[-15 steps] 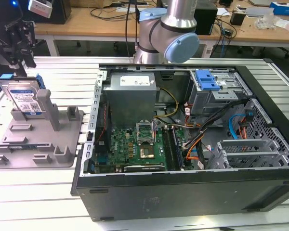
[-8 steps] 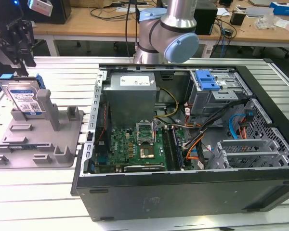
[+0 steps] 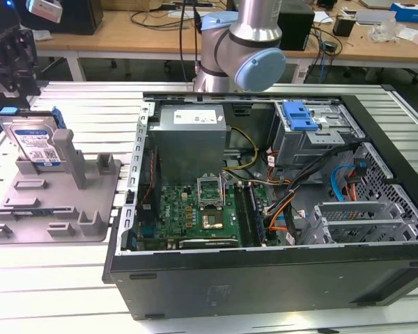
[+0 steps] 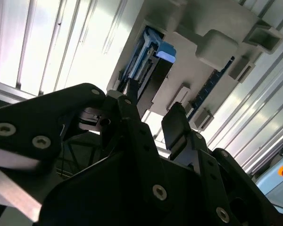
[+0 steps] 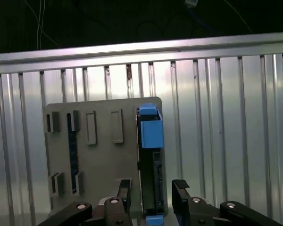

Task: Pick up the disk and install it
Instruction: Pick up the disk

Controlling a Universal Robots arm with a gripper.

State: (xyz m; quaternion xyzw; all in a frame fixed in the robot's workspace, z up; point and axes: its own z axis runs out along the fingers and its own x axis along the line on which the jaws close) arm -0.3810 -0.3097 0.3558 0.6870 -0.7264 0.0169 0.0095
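The disk (image 3: 36, 142) stands on edge in a grey holder (image 3: 90, 202) on the exterior view's left, its white-and-blue label and blue carrier frame showing. My gripper (image 3: 15, 76) hangs above it, apart from it. In the first wrist view the disk (image 5: 151, 141) is seen edge-on, and my gripper (image 5: 152, 186) is open with one fingertip on each side of that edge and a gap at both. The second wrist view gives the same open gripper (image 4: 151, 110) with the disk (image 4: 146, 61) beyond its fingertips.
An open computer case (image 3: 265, 271) lies on the slatted metal table (image 3: 56, 278) to the exterior view's right of the holder. Inside are a motherboard (image 3: 195, 209), a grey power supply (image 3: 191, 136) and a drive cage with a blue latch (image 3: 299, 115). The arm's base (image 3: 240, 49) stands behind the case.
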